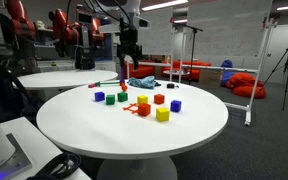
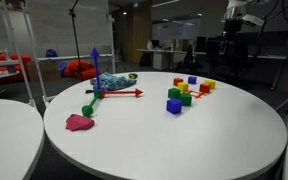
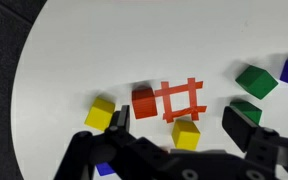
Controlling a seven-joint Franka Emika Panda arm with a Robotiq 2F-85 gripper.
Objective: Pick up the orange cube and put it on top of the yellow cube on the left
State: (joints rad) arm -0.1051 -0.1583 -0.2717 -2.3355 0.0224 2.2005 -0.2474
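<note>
Risking a wrong pinch with the claw (image 3: 179, 125) spread, empty: nearest, between its jaws, a lookalike yellow block (image 3: 186, 133); just beyond, the orange cube (image 3: 144, 101) beside a flat red lattice (image 3: 181, 100); leftward, the yellow cube (image 3: 100, 112). Plain, hard-edged blocks, likely sliding or snagging the openwork on the smooth white surface (image 3: 84, 50).

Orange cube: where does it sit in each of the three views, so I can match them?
Exterior view: orange cube mid-cluster, beside the red lattice.
Exterior view: small, toward the cluster's right side.
Wrist view: centre, touching the red lattice on its left edge.
Shared landmark: a yellow cube close beside it.
</note>
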